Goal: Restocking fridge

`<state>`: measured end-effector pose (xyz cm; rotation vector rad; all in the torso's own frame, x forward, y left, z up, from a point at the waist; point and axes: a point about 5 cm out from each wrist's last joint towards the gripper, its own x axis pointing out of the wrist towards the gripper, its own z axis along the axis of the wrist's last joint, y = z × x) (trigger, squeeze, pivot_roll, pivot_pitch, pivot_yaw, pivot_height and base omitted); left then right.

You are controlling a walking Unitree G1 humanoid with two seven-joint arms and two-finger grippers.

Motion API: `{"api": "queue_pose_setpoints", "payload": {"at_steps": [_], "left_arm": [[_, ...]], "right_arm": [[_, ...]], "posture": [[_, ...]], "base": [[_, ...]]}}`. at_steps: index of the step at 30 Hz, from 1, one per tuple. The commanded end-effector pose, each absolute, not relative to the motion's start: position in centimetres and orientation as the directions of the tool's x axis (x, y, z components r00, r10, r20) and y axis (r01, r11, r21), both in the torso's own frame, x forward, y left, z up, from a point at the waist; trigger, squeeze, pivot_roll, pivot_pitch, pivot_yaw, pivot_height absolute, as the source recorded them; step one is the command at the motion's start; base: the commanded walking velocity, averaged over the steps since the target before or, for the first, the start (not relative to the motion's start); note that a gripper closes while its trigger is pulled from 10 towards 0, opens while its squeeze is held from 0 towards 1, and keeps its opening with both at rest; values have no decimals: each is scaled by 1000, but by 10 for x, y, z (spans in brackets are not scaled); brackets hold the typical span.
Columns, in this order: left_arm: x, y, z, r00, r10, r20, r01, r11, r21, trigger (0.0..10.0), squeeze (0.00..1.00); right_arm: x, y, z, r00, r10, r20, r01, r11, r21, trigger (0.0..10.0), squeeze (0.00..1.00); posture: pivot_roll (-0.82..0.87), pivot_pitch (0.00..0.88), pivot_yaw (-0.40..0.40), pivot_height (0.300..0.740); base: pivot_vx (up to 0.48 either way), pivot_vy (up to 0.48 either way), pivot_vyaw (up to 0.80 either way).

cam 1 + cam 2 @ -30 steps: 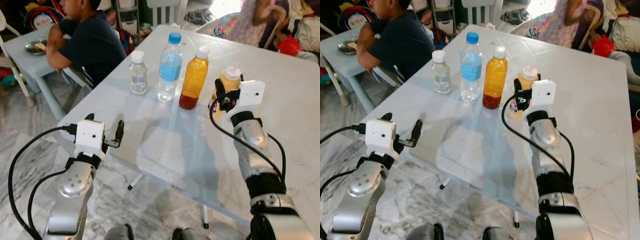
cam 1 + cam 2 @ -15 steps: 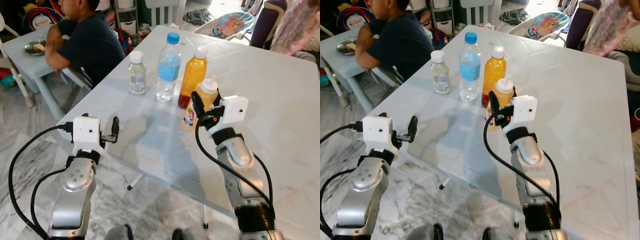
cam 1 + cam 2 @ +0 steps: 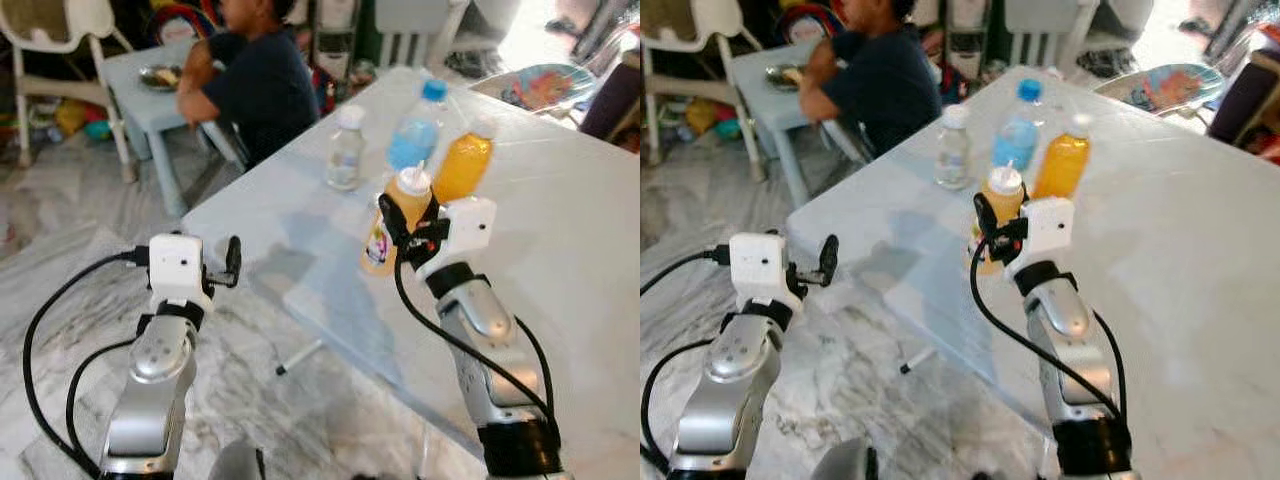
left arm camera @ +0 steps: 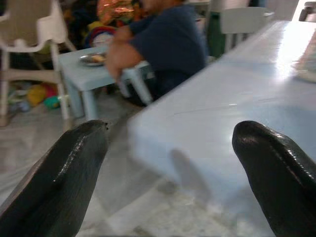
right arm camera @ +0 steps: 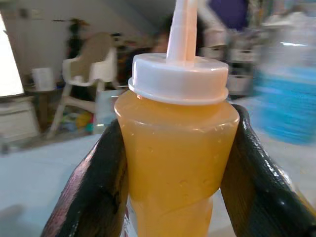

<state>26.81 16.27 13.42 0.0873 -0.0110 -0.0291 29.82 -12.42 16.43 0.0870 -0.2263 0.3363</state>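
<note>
A yellow squeeze bottle with a white nozzle cap hangs above the table's near edge, with my right gripper shut on it. In the right wrist view the black fingers press both sides of the squeeze bottle. Behind it on the white table stand a small clear bottle, a blue-capped water bottle and an orange juice bottle. My left gripper stays open and holds nothing, off the table's near left corner, with the tabletop ahead of its fingers.
A person in a dark shirt sits at a small light-blue table at the back left, close to the big table's far corner. A white high chair stands further left. Marble floor lies to my left and below.
My right gripper has lifted the squeeze bottle from beside the juice bottle and brought it nearer and leftward. The whole view has swung left. The left gripper has moved along with it.
</note>
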Motion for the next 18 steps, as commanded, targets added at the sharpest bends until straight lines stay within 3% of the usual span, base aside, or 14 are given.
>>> {"api": "queue_pose_setpoints", "payload": {"at_steps": [1,18], "left_arm": [[268,165,133,1000,-12,4,11,995,98,10000,0],[267,166,130,1000,-3,-7,4,995,104,10000,0]], "right_arm": [[297,-116,161,907,361,216,-382,922,61,10000,0],[294,-108,160,883,413,221,-436,898,62,10000,0]], "posture": [[78,80,-41,740],[78,84,-39,740]], "base": [[0,0,788],[0,0,782]]}}
